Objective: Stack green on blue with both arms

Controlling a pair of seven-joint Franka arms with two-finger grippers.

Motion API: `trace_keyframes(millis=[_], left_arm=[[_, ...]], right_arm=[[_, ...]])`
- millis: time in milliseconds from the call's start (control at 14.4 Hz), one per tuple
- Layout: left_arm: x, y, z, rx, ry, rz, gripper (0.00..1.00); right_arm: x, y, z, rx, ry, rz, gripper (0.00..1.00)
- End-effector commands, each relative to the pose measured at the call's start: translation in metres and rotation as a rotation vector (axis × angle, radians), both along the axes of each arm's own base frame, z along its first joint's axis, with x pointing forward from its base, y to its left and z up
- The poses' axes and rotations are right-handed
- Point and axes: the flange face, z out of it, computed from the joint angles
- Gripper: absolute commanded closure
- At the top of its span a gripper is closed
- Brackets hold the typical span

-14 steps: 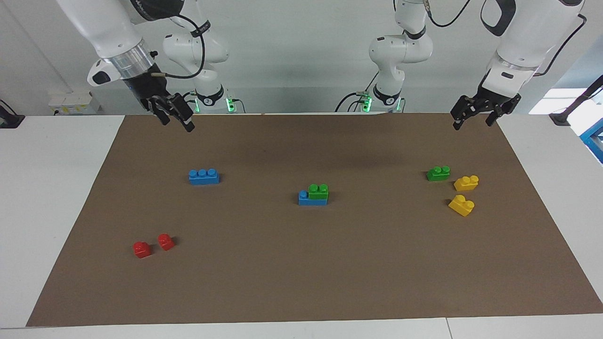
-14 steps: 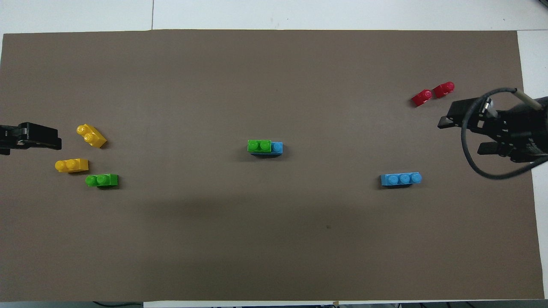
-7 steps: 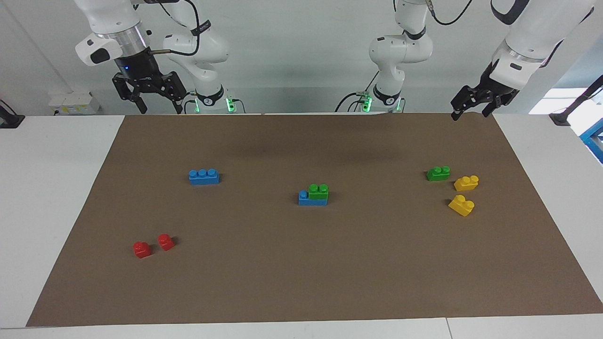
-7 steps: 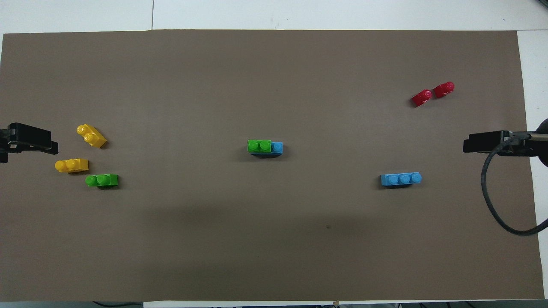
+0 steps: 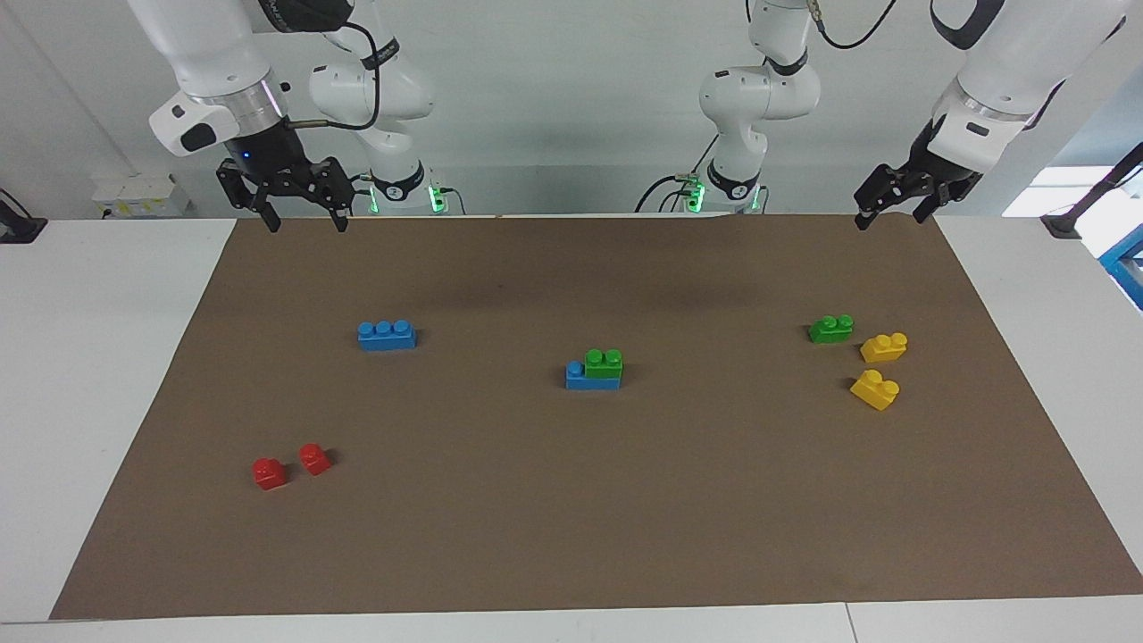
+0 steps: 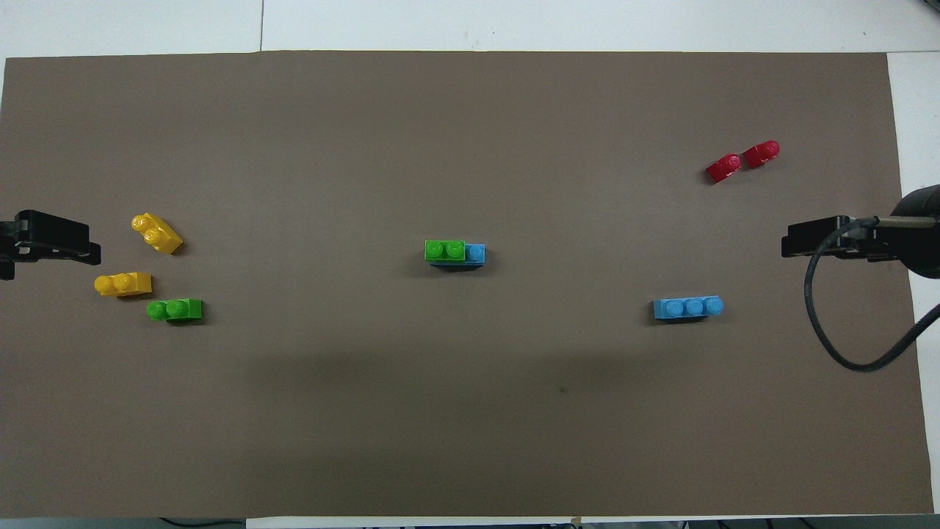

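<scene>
A green brick (image 5: 604,362) sits on a blue brick (image 5: 579,379) at the middle of the mat, leaving one blue stud bare; the pair shows in the overhead view as green (image 6: 444,250) on blue (image 6: 476,253). A second blue brick (image 5: 386,334) lies alone toward the right arm's end. A second green brick (image 5: 830,329) lies alone toward the left arm's end. My right gripper (image 5: 304,225) is open and empty, raised over the mat's edge by the robots. My left gripper (image 5: 890,219) is open and empty, raised over the mat's corner at its own end.
A brown mat (image 5: 571,518) covers the table. Two yellow bricks (image 5: 883,346) (image 5: 875,389) lie beside the lone green brick. Two red bricks (image 5: 269,472) (image 5: 313,458) lie farther from the robots than the lone blue brick.
My right gripper has turned square and drawn back toward its end of the table. My left gripper has lifted a little. No brick has moved.
</scene>
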Motion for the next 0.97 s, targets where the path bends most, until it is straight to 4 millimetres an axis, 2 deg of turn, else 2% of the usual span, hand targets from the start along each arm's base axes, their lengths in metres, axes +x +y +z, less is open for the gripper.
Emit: trace_keyframes(millis=[0, 905], left_arm=[[0.0000, 0.0013, 0.0054, -0.017, 0.012, 0.007, 0.00], [0.0004, -0.0030, 0.0053, -0.013, 0.012, -0.007, 0.00]], right_arm=[[0.0036, -0.0043, 0.0052, -0.025, 0.014, 0.025, 0.00], [0.0053, -0.0027, 0.0000, -0.094, 0.022, 0.043, 0.00]])
